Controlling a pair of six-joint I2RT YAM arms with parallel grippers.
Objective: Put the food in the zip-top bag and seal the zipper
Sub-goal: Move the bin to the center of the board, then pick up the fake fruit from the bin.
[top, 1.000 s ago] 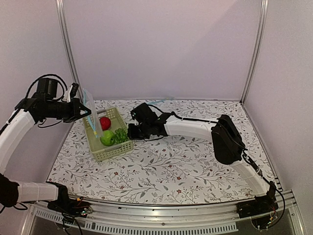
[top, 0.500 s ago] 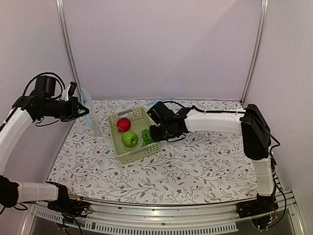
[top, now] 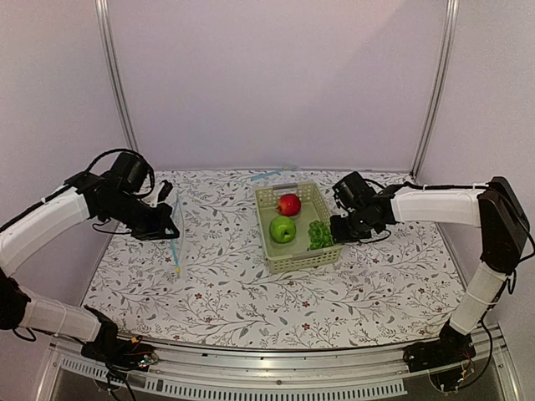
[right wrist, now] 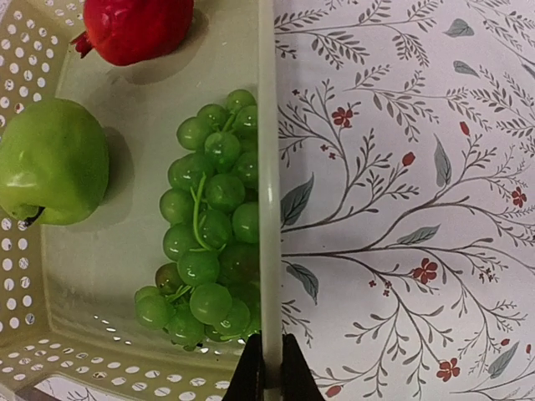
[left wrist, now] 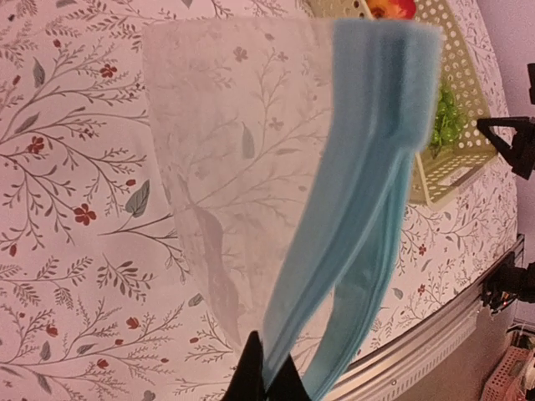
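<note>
left of centre in the top view, the left fingers [left wrist: 249, 380] were clamped on the zip-top bag [left wrist: 234, 167] by its blue zipper [left wrist: 368, 209]. right of centre, the right fingers [right wrist: 247, 380] pinched the rim of the basket [right wrist: 269, 209] on the counter [top: 251, 292]; red pomegranate [top: 289, 204], green apple [top: 282, 230] and grapes [top: 320, 235] lay inside.

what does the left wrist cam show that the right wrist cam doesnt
Only the left wrist view: the clear zip-top bag and its blue zipper, pinched in the left gripper.
Only the right wrist view: the green apple.
Both: the basket, the grapes, the red pomegranate and the floral table.
</note>
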